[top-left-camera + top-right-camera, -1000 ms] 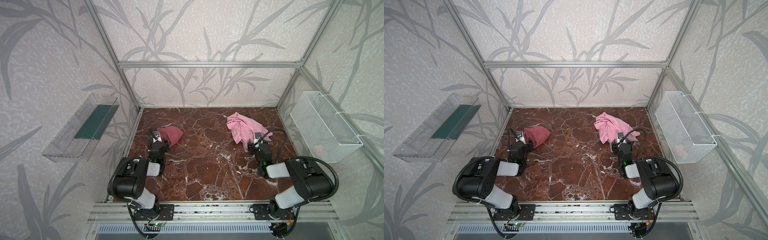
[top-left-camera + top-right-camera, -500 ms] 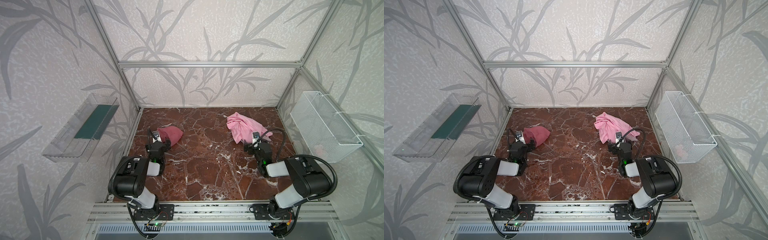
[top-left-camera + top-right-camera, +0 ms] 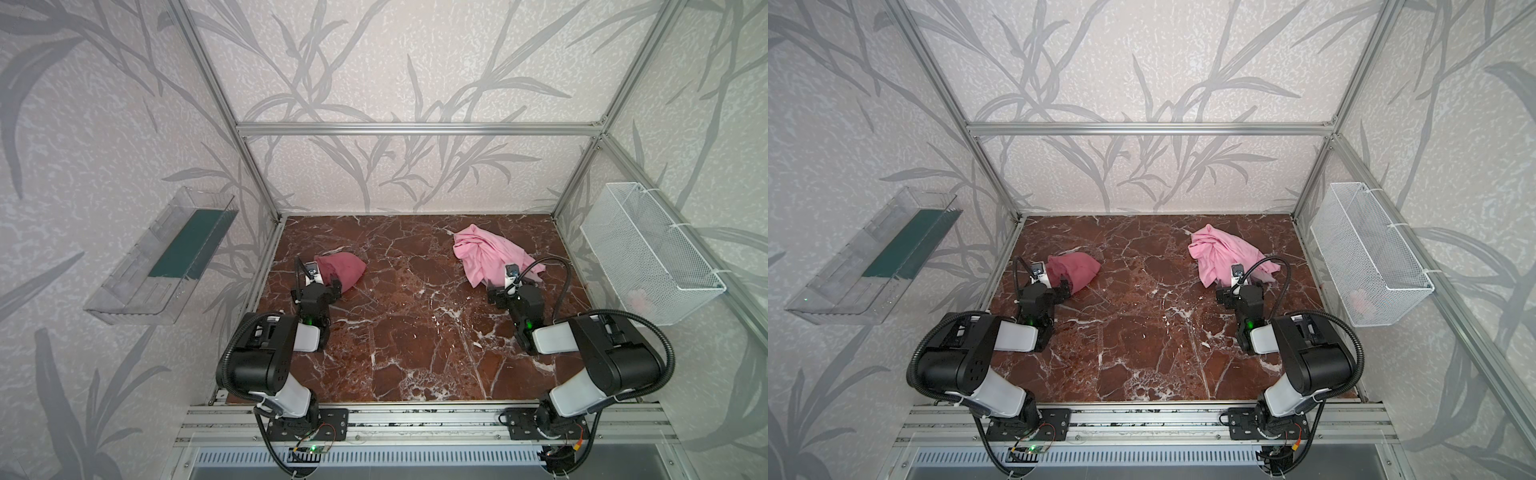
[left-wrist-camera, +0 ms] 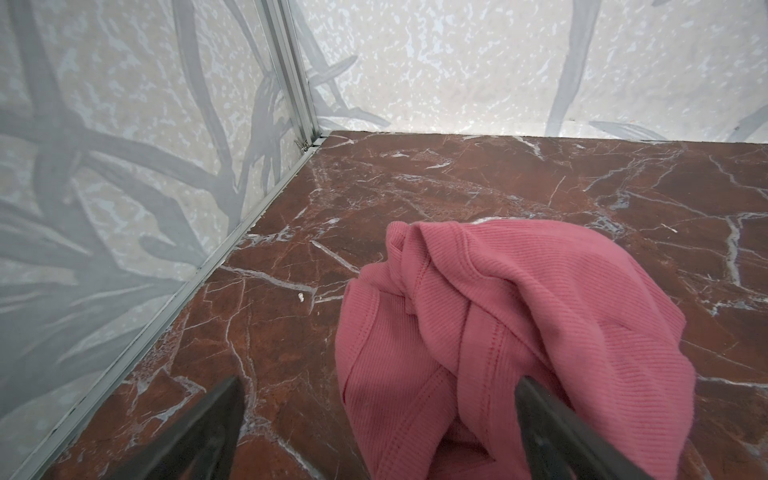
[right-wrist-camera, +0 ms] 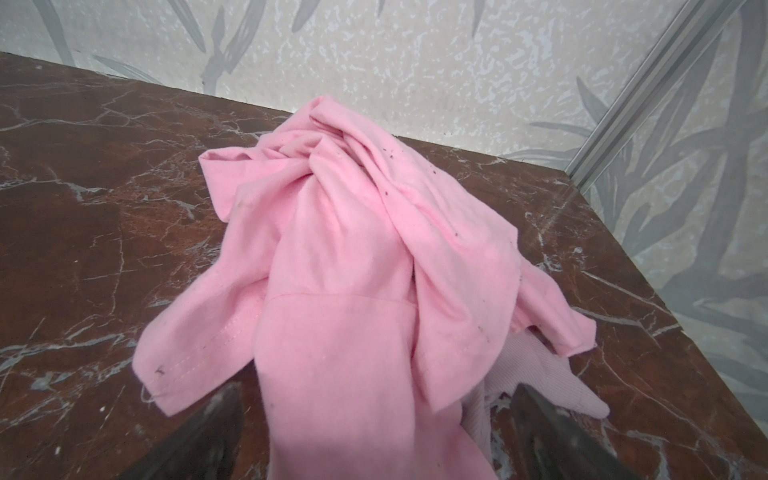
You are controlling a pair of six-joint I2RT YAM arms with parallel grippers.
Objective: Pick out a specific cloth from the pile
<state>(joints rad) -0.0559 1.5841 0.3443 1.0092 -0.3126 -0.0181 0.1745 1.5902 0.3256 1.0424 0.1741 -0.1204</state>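
The cloth [image 3: 347, 270] [image 3: 1079, 270] [image 4: 519, 332], dusty rose and ribbed, lies bunched on the marble floor at the left. My left gripper [image 3: 321, 286] [image 3: 1054, 287] [image 4: 378, 386] stands open at its near edge, one finger over the fabric, the other over bare floor. The pile [image 3: 486, 253] [image 3: 1223, 251] [image 5: 353, 249], light bubblegum pink with a pale whitish piece [image 5: 540, 374] under it, sits at the right. My right gripper [image 3: 509, 286] [image 3: 1239, 291] [image 5: 376, 390] is open at the pile's near end, with a pink fold lying between its fingers.
A clear plastic bin [image 3: 166, 257] with a dark green bottom hangs on the left wall. On the right wall hangs a white wire basket [image 3: 648, 257] holding something pale pink [image 3: 638, 297]. Aluminium frame posts and walls edge the marble floor [image 3: 415, 332].
Both grippers have spread their fingers wider. The arms have barely moved, and both fabrics lie where they were.
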